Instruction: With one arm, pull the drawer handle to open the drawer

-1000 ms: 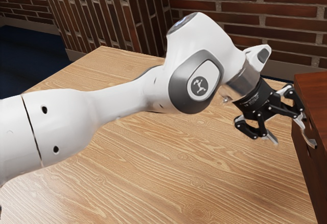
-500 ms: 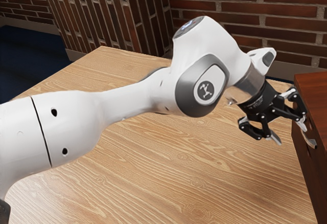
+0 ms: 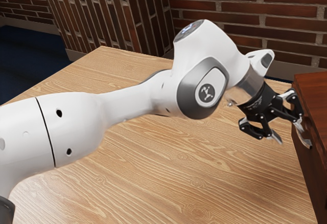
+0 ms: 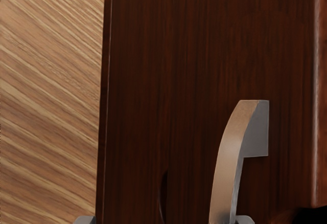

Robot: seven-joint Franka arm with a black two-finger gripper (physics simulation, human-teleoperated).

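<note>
A dark brown wooden drawer cabinet (image 3: 312,106) stands at the exterior view's right edge, with a curved silver handle (image 3: 304,138) on the front facing the arm. My black gripper (image 3: 289,128) hangs just to the left of that front, open, its fingers spread apart. The upper finger (image 3: 297,106) lies close to the handle's top; the lower one (image 3: 265,131) stays off it. In the wrist view the drawer front (image 4: 179,81) is very near, and the handle (image 4: 240,152) arches out of it just ahead of my hand.
The cabinet stands on a light wooden table (image 3: 168,168) that stretches wide under my arm. A red brick wall (image 3: 265,9) rises behind it. In the wrist view, table wood (image 4: 46,106) lies beside the drawer front's edge.
My hand has moved a little toward the exterior view's right and closer to the cabinet's front. The fingers stay spread.
</note>
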